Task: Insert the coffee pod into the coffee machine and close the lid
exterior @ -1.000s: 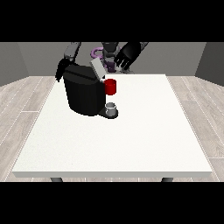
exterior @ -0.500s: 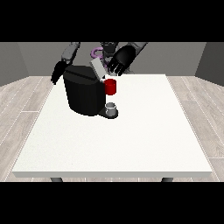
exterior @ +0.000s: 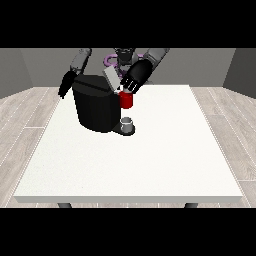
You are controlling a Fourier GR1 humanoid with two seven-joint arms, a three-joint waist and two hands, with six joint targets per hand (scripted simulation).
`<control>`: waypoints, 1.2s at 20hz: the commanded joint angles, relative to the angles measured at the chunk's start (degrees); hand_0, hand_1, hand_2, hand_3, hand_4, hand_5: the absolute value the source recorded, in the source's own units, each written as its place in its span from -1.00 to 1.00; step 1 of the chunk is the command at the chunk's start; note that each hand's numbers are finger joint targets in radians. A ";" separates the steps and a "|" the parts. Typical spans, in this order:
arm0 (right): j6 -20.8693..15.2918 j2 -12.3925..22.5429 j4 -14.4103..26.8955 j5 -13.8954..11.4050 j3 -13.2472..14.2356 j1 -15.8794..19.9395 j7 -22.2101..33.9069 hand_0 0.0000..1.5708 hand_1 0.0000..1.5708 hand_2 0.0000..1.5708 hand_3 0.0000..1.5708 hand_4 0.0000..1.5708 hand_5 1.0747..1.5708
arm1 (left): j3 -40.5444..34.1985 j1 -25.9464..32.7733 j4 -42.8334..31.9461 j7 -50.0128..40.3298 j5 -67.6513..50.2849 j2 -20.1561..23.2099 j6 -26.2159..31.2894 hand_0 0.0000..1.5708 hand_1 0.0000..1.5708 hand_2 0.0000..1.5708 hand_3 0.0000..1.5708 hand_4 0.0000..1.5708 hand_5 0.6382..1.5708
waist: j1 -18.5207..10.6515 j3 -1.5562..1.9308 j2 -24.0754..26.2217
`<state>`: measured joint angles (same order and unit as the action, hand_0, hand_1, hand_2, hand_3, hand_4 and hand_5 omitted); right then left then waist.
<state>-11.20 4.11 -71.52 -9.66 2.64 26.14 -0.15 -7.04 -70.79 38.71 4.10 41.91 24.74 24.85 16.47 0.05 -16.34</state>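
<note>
A black coffee machine point(exterior: 96, 107) stands on the white table point(exterior: 150, 160) at the back left, with a red front part point(exterior: 126, 100) and a small grey cup point(exterior: 127, 123) on its base. Its grey lid point(exterior: 111, 79) is raised and tilted up. The hand at the view's right point(exterior: 136, 76) hovers right beside the lid, its fingers pointing down at the machine's top front. The hand at the view's left point(exterior: 66, 85) hangs at the machine's far left side, fingers pointing down. No coffee pod shows.
The robot's torso point(exterior: 122, 56) stands behind the table's far edge. The table stretches wide in front of and to the right of the machine. A wooden floor surrounds the table.
The hand at the view's right has moved left and down, from behind the machine to the raised lid. The hand at the view's left has hardly moved.
</note>
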 commanded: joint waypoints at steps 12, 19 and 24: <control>-0.44 0.64 2.51 1.06 2.37 1.09 -2.88 -1.00 -1.00 -1.00 -1.00 -1.00 1.00 | 0.77 -1.27 -0.31 0.92 1.08 -1.54 -1.07 0.53 0.53 0.60 0.52 -0.48 1.00 | -1.29 -0.02 -2.37; 0.67 -0.11 -1.50 0.06 -0.63 -0.31 1.28 -1.00 -1.00 -1.00 -1.00 -0.82 1.00 | -1.47 -1.74 -2.86 1.56 0.87 0.89 -2.85 0.54 0.54 0.59 0.53 -0.55 1.00 | 2.13 -0.05 -0.66; 1.78 1.39 -1.28 0.64 0.27 1.57 1.37 -1.00 -1.00 -1.00 -1.00 -1.00 1.00 | -1.92 -3.29 -2.85 2.84 1.23 2.50 -3.68 0.50 0.50 0.53 0.49 -0.55 1.00 | 2.12 -0.05 -2.46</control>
<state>-10.66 4.82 -72.13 -9.03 3.42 27.66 0.37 -7.73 -73.08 36.68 6.88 43.38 26.13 22.20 17.50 0.02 -18.38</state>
